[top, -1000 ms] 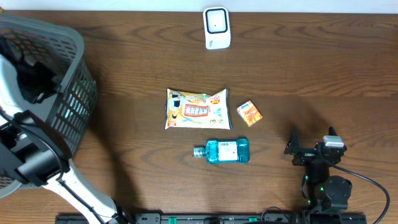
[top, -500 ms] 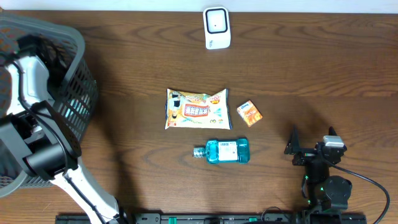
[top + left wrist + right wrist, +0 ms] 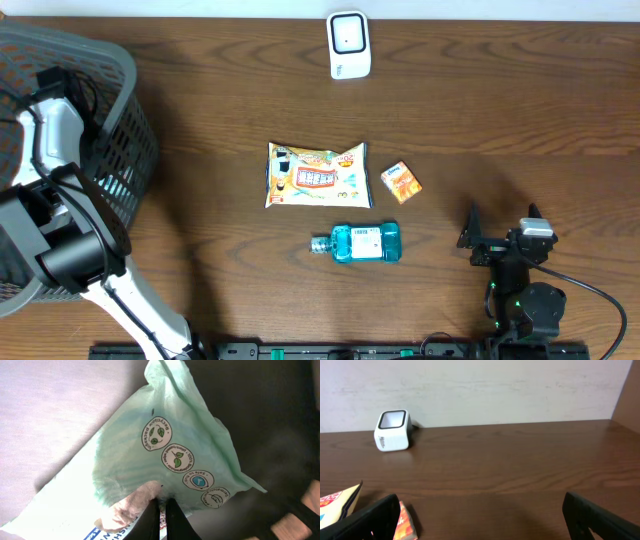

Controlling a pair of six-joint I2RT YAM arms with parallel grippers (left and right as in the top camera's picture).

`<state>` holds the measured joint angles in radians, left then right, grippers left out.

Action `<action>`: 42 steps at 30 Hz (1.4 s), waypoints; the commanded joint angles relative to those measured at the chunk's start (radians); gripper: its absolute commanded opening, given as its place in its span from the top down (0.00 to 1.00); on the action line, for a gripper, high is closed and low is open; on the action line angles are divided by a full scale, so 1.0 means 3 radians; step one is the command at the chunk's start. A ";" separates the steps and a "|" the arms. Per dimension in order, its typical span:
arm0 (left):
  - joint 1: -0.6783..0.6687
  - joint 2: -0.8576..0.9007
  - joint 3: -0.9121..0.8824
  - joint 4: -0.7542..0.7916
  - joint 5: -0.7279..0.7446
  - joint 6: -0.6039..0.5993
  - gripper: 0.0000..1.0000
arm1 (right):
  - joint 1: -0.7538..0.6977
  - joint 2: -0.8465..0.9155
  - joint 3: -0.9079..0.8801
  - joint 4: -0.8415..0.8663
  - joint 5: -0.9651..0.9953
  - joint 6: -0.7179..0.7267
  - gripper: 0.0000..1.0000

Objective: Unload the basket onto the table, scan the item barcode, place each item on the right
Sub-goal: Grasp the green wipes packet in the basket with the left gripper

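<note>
At the left edge of the surface, inside the grey basket, the left fingers were pinched tight on a fold of the pale green pouch – a thin bite on soft film, the pack hanging loose around it. No barcode showed on the side facing the wrist camera, only round eco stamps and a strip of blue print at the near edge. The judgement: lift straight up clear of the basket rim, carry it slowly to the white scanner at the far middle, and turn the wrist until the printed code meets its window – a quick swing could let the film slip or fold. The right fingers stood wide apart and empty, near right.
</note>
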<state>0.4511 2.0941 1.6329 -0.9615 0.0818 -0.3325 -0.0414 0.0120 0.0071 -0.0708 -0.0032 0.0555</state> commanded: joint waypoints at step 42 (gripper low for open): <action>0.0348 -0.0752 -0.1007 0.0923 -0.0301 0.1657 0.02 | 0.0004 -0.0018 -0.0005 -0.0013 0.0031 -0.0041 0.01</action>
<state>0.5373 1.8568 1.3663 -0.7021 0.0002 0.1177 -0.0414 0.0120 0.0071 -0.0708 -0.0029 0.0555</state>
